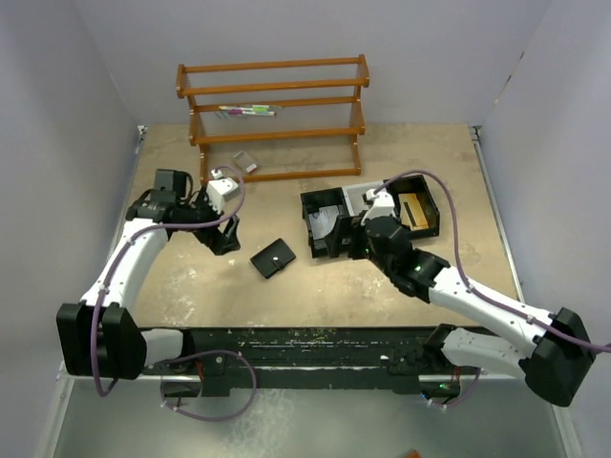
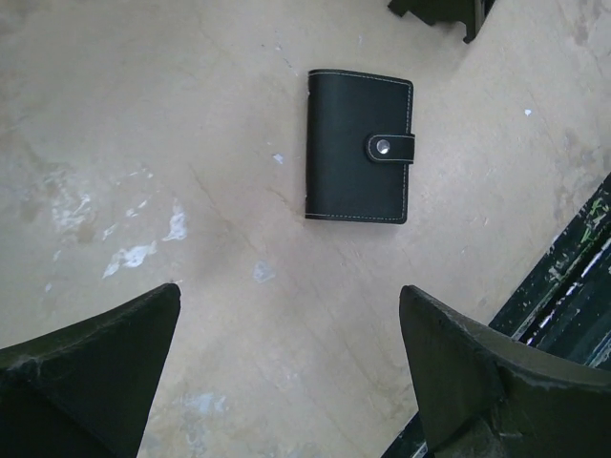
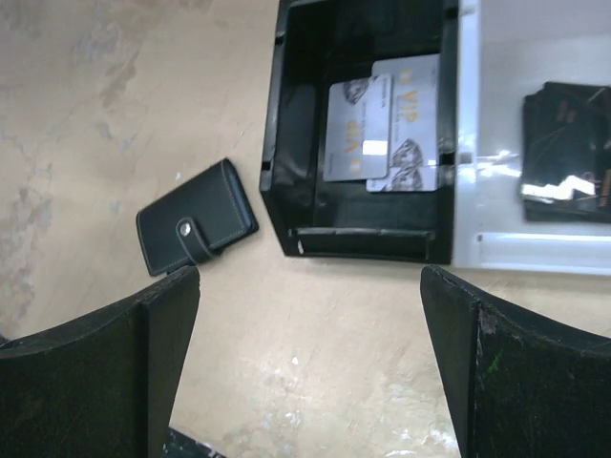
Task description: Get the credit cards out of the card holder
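Note:
The card holder (image 1: 273,258) is a small black wallet lying flat on the table, snapped shut, its pale stud facing up. It also shows in the left wrist view (image 2: 358,148) and the right wrist view (image 3: 196,229). The credit cards are in the tray; an orange-tan card shows there too. My left gripper (image 1: 224,239) is open and empty, hovering left of the wallet (image 2: 289,291). My right gripper (image 1: 334,246) is open and empty, to the right of the wallet and in front of the tray (image 3: 310,277).
A black-and-white compartment tray (image 1: 420,186) stands behind my right gripper; its black compartment holds silver VIP cards (image 3: 382,124), another holds a dark stack (image 3: 563,143). A wooden rack (image 1: 272,105) stands at the back, with a small grey-white block (image 1: 245,160) in front.

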`<state>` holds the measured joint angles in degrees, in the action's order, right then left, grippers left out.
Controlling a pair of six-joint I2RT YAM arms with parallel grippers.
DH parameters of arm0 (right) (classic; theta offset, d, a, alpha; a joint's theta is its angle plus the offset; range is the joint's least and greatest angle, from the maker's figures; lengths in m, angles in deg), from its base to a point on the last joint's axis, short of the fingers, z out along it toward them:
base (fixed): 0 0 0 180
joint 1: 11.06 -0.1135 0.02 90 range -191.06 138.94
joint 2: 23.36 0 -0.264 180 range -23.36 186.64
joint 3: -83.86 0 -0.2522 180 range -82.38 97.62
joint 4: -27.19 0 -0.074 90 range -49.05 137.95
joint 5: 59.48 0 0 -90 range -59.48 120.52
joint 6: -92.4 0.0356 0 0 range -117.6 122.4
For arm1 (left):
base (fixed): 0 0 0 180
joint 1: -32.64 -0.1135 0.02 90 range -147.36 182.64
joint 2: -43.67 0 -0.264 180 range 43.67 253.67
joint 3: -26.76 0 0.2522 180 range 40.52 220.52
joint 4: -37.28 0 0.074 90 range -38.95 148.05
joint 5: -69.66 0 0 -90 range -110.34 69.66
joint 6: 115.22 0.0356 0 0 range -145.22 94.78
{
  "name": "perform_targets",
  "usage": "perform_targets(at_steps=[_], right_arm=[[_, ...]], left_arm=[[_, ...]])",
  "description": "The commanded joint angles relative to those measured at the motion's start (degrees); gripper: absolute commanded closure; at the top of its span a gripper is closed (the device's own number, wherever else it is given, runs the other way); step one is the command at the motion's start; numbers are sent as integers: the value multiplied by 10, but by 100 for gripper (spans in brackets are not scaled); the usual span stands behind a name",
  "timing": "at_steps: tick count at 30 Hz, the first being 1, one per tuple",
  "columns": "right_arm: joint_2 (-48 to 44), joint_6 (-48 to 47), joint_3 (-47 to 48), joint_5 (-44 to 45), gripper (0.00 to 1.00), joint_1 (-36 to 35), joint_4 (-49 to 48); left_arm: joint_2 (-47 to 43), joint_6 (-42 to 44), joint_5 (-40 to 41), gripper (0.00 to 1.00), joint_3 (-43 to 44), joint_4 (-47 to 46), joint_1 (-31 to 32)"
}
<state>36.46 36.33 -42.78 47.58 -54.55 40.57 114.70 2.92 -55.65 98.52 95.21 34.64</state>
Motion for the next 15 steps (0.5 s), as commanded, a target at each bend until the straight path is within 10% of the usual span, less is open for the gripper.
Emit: perform_targets(at_steps=[1,15], right_arm=[[5,16,17,44,0,-47,-30],[-112,46,-45,82,6,-92,84]], left_arm=[[48,12,20,1,-5,-23,43],[257,22,42,9,59,-86,145]])
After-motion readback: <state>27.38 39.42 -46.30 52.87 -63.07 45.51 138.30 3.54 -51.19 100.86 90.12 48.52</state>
